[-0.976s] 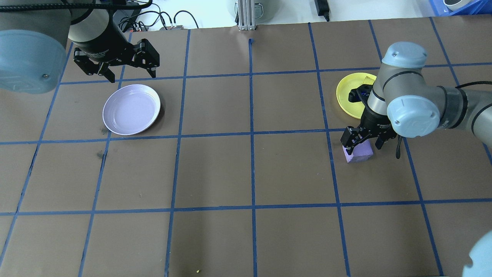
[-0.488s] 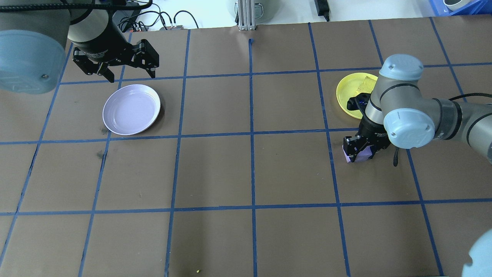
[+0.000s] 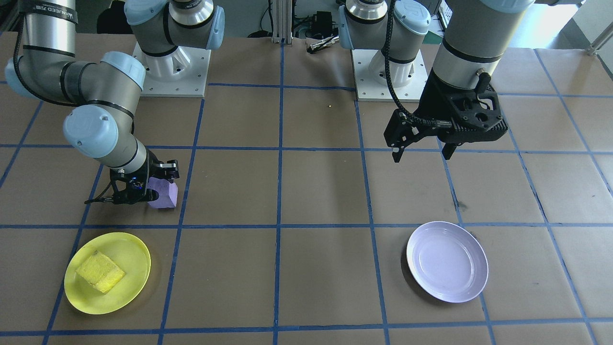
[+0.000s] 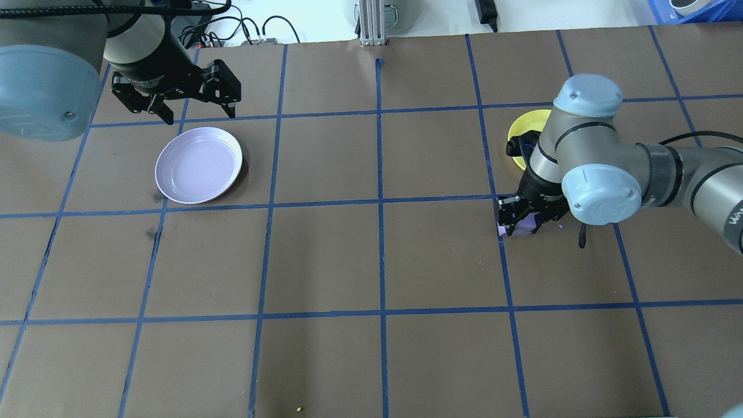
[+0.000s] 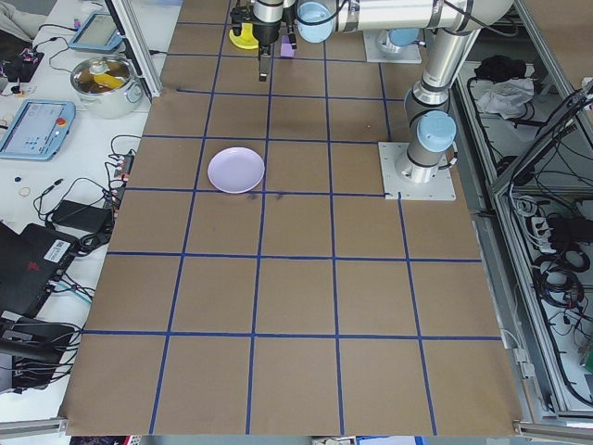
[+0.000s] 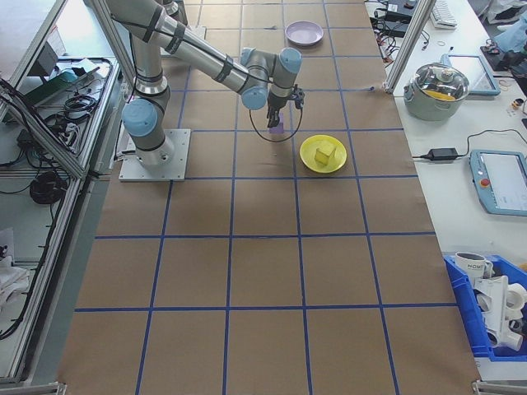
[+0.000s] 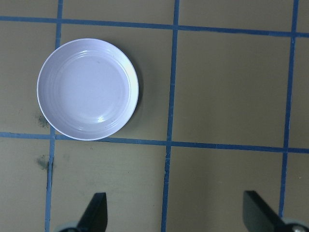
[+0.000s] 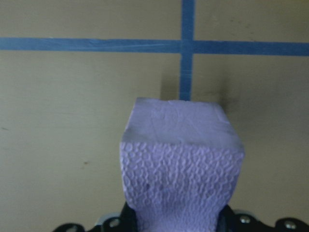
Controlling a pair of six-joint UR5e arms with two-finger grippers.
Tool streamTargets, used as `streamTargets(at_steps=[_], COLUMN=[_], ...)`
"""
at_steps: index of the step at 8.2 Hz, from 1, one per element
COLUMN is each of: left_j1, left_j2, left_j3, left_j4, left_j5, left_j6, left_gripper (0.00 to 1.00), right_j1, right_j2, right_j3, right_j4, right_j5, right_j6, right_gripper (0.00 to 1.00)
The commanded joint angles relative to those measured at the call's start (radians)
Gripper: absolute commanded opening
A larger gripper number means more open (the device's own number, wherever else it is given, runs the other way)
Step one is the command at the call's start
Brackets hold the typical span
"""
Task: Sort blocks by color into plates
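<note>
Change: right gripper (image 4: 518, 222), clamped on purple block (image 3: 163, 193), has moved it leftward along the table.
Left gripper (image 3: 421, 154): apart, idle.
Meaning: purple plate (image 4: 198, 165) next.

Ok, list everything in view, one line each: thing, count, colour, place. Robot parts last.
Purple block: one, light purple, held in the right gripper, beside the yellow plate.
Yellow block: one, yellow, lying in the yellow plate.
Yellow plate: one, bright yellow, on the robot's right side of the table.
Lavender plate: one, pale lavender, empty, on the robot's left side.
Table: one, brown with a blue tape grid.
Right gripper: one, black, shut on the purple block.
Left gripper: one, black, open, above the table near the lavender plate.
</note>
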Motion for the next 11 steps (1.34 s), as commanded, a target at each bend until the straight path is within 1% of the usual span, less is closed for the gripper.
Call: streamTargets(at_steps=[1,2,3,4,5,6,7,8,9,10,11], left_j1=[0.0,0.0,-0.002,-0.002,-0.002,-0.002,0.0,0.0,0.0,0.0,0.0], left_j2=[0.002,0.002,0.007,0.013,0.013,0.016,0.016,0.016,0.016,0.016,0.018], left_j3=[0.002,0.0,-0.003,-0.029,-0.056,-0.063,-0.063,-0.061,-0.061,-0.063,-0.06], left_j4=[0.0,0.0,-0.012,-0.009,0.001,0.003,0.003,0.003,0.003,0.003,0.003], left_j5=[0.0,-0.002,0.001,-0.002,-0.002,-0.002,-0.002,-0.002,-0.003,-0.003,-0.003], left_j6=[-0.011,-0.009,-0.011,-0.003,-0.005,0.0,0.0,0.002,0.002,0.002,0.002], left_gripper=[1.0,1.0,1.0,1.0,1.0,1.0,1.0,1.0,1.0,1.0,1.0], right_j1=[0.242,0.331,0.433,0.531,0.586,0.628,0.641,0.644,0.644,0.642,0.633], right_j2=[-0.003,0.001,0.032,0.114,0.22,0.303,0.319,0.311,0.308,0.302,0.27], right_j3=[-0.049,-0.061,-0.081,-0.11,-0.15,-0.193,-0.208,-0.206,-0.209,-0.21,-0.201], right_j4=[-0.007,-0.036,-0.09,-0.251,-0.387,-0.475,-0.471,-0.472,-0.477,-0.491,-0.488], right_j5=[0.085,0.107,0.138,0.188,0.189,0.19,0.192,0.196,0.196,0.18,0.166], right_j6=[0.352,0.459,0.505,0.623,0.745,0.804,0.805,0.805,0.805,0.808,0.78], right_gripper=[0.11,0.1,0.11,0.11,0.12,0.12,0.12,0.25,0.83,1.0,1.0])
